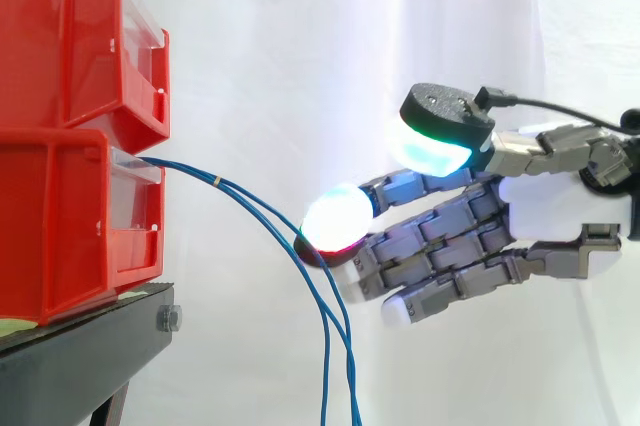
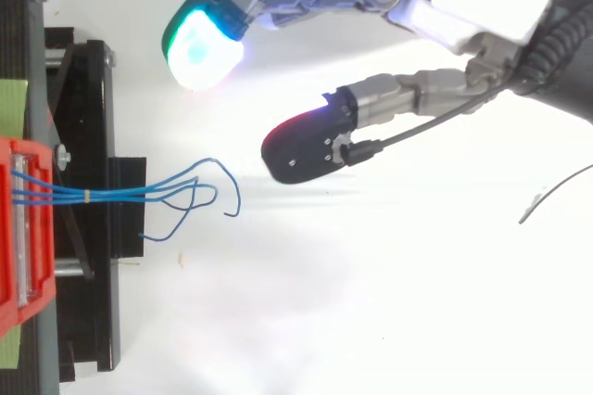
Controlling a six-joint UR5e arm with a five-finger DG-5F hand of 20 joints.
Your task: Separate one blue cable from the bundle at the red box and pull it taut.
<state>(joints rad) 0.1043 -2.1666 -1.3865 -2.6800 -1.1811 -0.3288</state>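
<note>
The bins are red, the stand black, the cables blue, the hand grey and white.

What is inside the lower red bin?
Blue cables enter the lower bin at its front. The red walls cover the rest, so their inner ends cannot be seen.

blue cables cut off at bottom edge, red bins cropped at left
</note>
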